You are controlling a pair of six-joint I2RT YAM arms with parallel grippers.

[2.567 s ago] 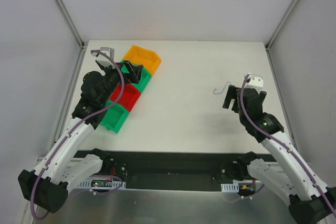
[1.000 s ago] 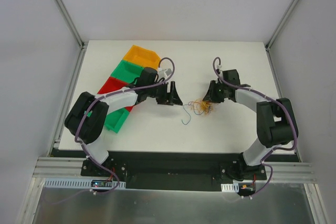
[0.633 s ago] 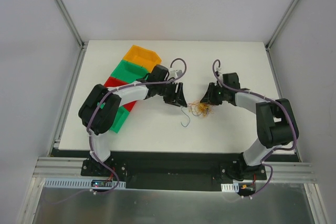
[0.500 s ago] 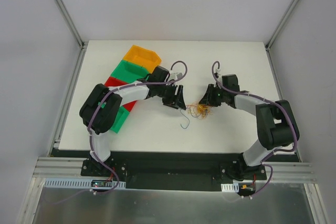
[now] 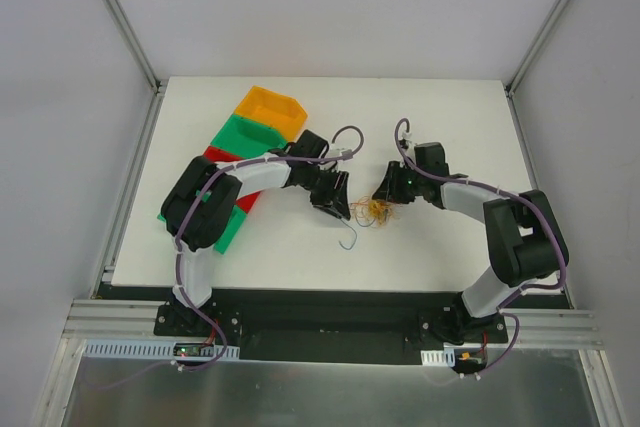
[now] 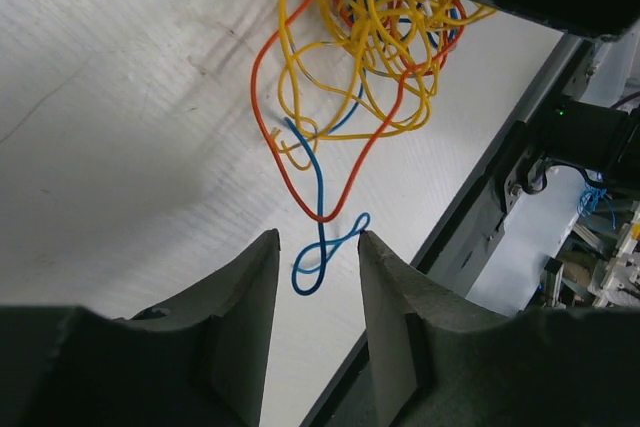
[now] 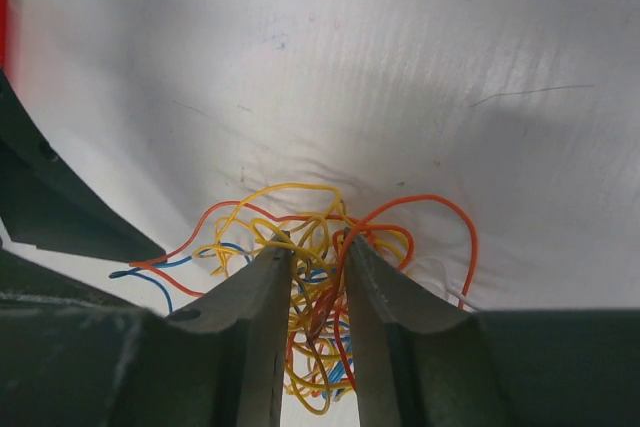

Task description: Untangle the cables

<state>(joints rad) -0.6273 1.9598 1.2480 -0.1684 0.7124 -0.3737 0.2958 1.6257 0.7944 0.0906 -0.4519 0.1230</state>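
Your right gripper (image 7: 315, 240), barely parted, straddled the cables (image 7: 322, 287); your left gripper (image 6: 318, 239), narrow and empty, probably needed only the blue loop (image 6: 320, 262).

Top camera high, looking down; wrist cameras close, sharing cables (image 7: 318, 287).

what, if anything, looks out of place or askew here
The row of bins sits diagonally, askew to the edges of the table. The cables are a knotted clump, with one blue strand trailing out of it toward the left gripper.
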